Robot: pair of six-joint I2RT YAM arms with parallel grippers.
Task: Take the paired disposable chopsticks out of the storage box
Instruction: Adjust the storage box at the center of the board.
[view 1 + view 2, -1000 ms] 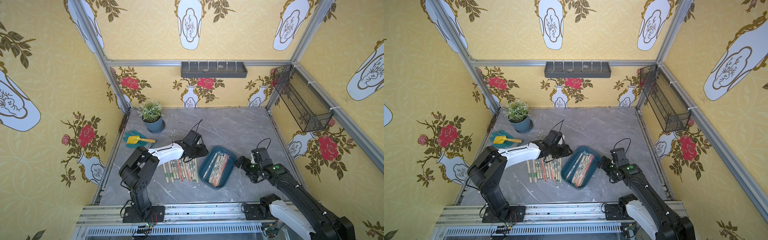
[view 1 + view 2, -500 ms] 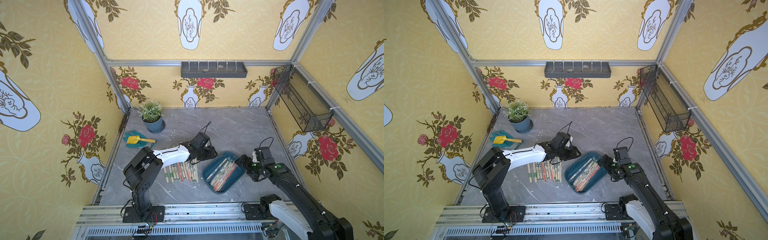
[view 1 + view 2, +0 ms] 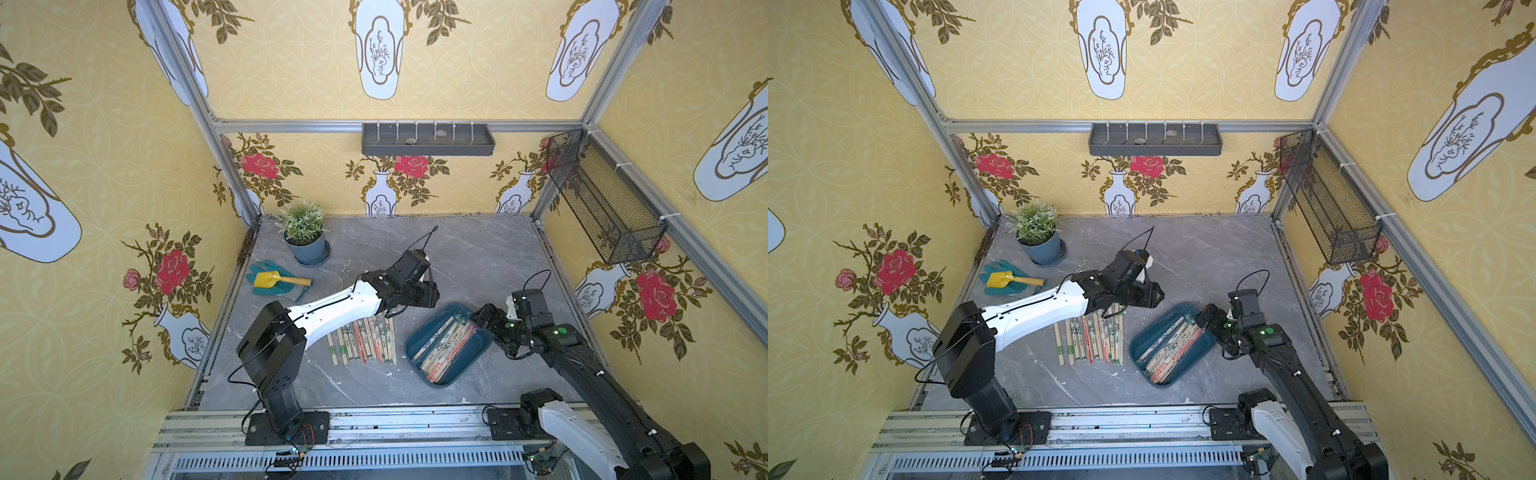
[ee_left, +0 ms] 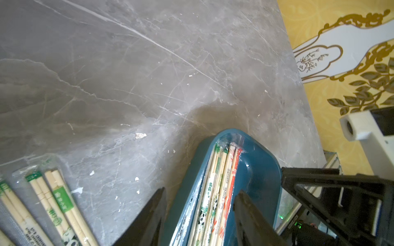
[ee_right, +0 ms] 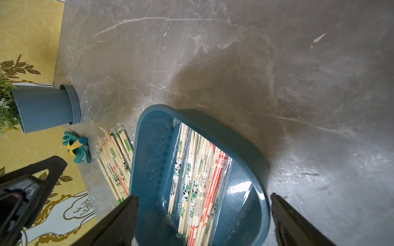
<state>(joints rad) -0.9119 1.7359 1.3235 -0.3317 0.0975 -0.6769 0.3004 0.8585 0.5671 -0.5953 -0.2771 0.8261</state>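
The blue tray [image 3: 417, 348] holds most of the chopstick pairs [image 5: 198, 181], which lie lengthwise along one wall. A row of pairs [image 3: 365, 338] is already out on the table just beside the tray. The right gripper [image 5: 204, 213] straddles one end of the tray with its jaws wide, likely to steady it, though whether it actually clamps the walls cannot be told. The left gripper [image 4: 198, 219] hangs near the tray on the row's side. Its jaws are partly apart and empty, apparently lined up for another pair.

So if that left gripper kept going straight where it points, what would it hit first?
Probably the paired disposable chopsticks lying in the storage box, framed by the open left gripper, though depth is unclear.
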